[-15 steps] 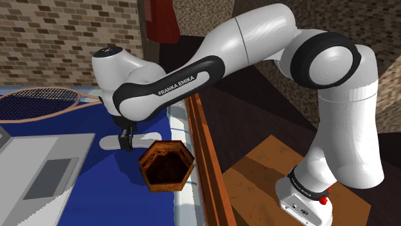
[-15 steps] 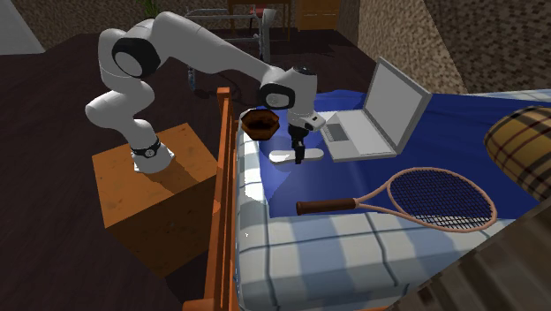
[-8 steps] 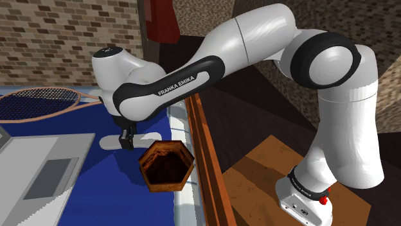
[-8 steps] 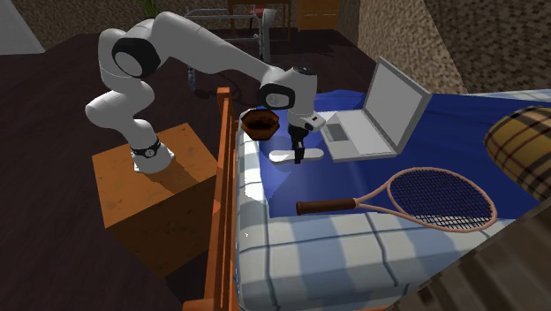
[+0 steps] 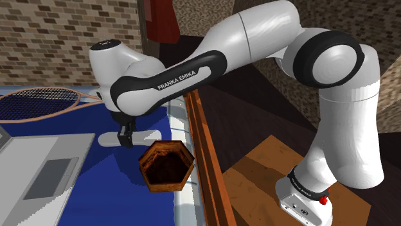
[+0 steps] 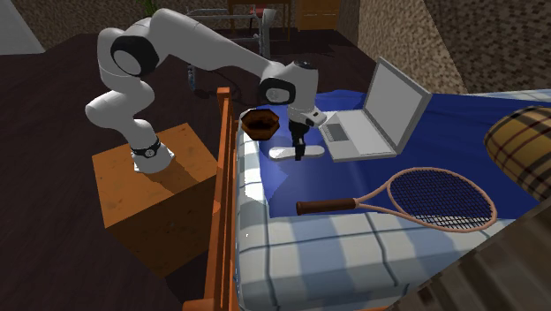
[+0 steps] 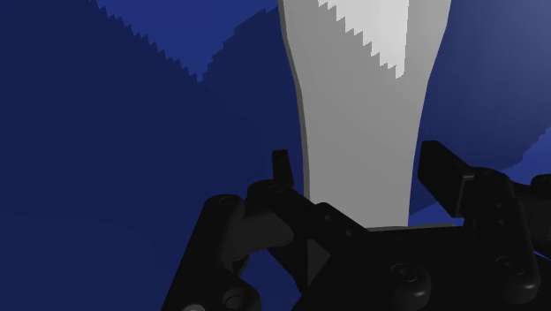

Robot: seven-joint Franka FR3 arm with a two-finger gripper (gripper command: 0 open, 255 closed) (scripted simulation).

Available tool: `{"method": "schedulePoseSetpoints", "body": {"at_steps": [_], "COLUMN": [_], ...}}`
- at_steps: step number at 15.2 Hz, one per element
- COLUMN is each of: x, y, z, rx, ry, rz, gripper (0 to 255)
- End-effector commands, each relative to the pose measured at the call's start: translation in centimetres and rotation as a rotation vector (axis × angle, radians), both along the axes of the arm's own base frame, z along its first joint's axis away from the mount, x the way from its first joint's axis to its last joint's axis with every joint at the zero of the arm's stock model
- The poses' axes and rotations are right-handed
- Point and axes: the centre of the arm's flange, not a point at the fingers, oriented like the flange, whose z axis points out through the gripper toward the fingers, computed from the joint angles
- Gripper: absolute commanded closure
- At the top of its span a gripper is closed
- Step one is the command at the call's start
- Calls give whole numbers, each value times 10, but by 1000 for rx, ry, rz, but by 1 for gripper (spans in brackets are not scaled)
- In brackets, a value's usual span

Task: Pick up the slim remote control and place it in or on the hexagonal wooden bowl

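Higher now than 0.5 s ago: lifts the wrist and the black gripper (image 5: 125,136) a little, and with it the slim remote control (image 5: 149,135), a plain white bar. Clamps that bar across its narrow body, both fingers (image 7: 441,168) pressed to its long edges in the wrist view, with dark shadow on the blue bedcover (image 5: 96,192) beneath. Reads as a grasp made and a lift just begun; puts the pick all but done and leaves the carry and the release.

From the shoulder view's left: finds a tennis racket (image 5: 38,103) lying flat at the far edge, then an open grey laptop (image 5: 45,167), then the remote hanging low over the cover, just beside the laptop's corner. Next to the right, near the remote and closer to the camera, finds the hexagonal wooden bowl (image 5: 145,173), upright on the cover beside the wooden rail (image 5: 205,160). Holds nothing: dark brown inside, bare to the bottom. Probably calls for a short sideways carry with enough height to pass the near rim. Risks bridging rim to rim or tipping out, with a bar longer than the mouth is wide. Past the rail, shows the orange-brown stand (image 5: 270,173) under the arm's base.
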Motion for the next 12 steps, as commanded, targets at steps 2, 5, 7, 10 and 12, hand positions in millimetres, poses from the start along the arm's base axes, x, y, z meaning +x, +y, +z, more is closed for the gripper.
{"method": "schedulePoseSetpoints", "body": {"at_steps": [2,5,7,10,12], "x": [0,0,0,0,0], "y": [-1,-1,-1,-1,-1], "z": [15,31,42,58,68], "rx": [0,0,0,0,0], "ry": [0,0,0,0,0], "rz": [0,0,0,0,0], "gripper": [255,255,255,255,255]}}
